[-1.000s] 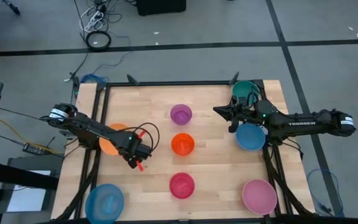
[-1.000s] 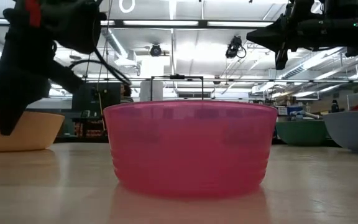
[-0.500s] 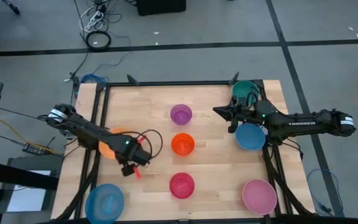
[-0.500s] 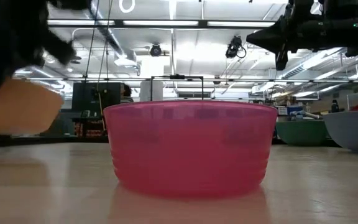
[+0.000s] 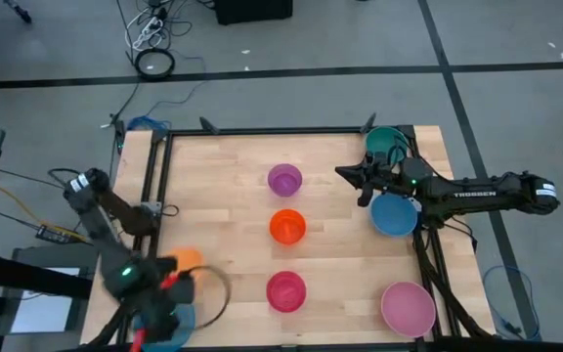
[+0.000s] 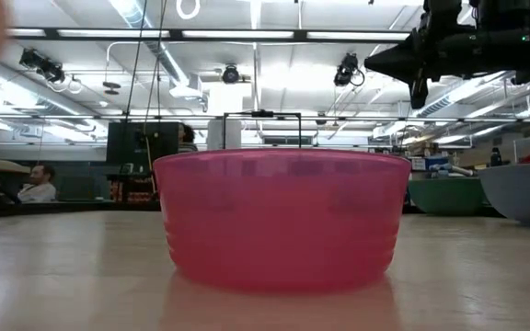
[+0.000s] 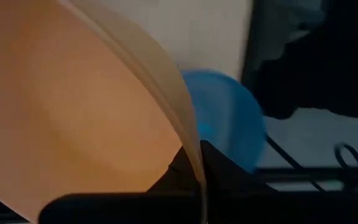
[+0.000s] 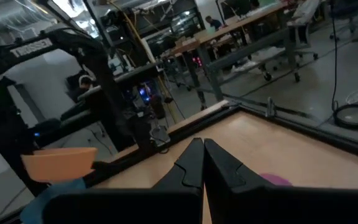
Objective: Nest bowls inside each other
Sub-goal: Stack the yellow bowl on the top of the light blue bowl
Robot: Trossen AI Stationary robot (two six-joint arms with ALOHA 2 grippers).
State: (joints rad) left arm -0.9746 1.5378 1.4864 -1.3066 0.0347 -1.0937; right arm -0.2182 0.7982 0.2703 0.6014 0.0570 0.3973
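Note:
My left gripper (image 5: 169, 286) is shut on the yellow-orange bowl (image 5: 186, 261) and holds it in the air at the table's near left corner. It hangs over the light blue bowl (image 5: 169, 328), which shows below it in the left wrist view (image 7: 229, 118). The purple bowl (image 5: 284, 179), the orange bowl (image 5: 286, 226) and the magenta-red bowl (image 5: 286, 291) stand in a row down the middle. The teal bowl (image 5: 387, 140), the blue bowl (image 5: 394, 215) and the pink bowl (image 5: 407, 308) stand on the right. My right gripper (image 5: 345, 176) hovers shut beside the blue bowl. My left gripper pinches the yellow-orange bowl's wall at its rim (image 7: 194, 158), with one finger inside the bowl and one finger (image 7: 229, 177) outside. The fingers come from above and point steeply down. The bowl is lifted clear of the table, above the light blue bowl.
A black frame (image 5: 262, 132) runs along the table's far edge and down both sides. The bare wood between the middle row and the right-hand bowls is free. Beyond the table there are benches and a seated person (image 6: 35, 184).
My left gripper has taken hold of the yellow-orange bowl. It has lifted it off the table and swung it fast from the left middle toward the near left corner, over the light blue bowl. The wrist has rolled on the way.

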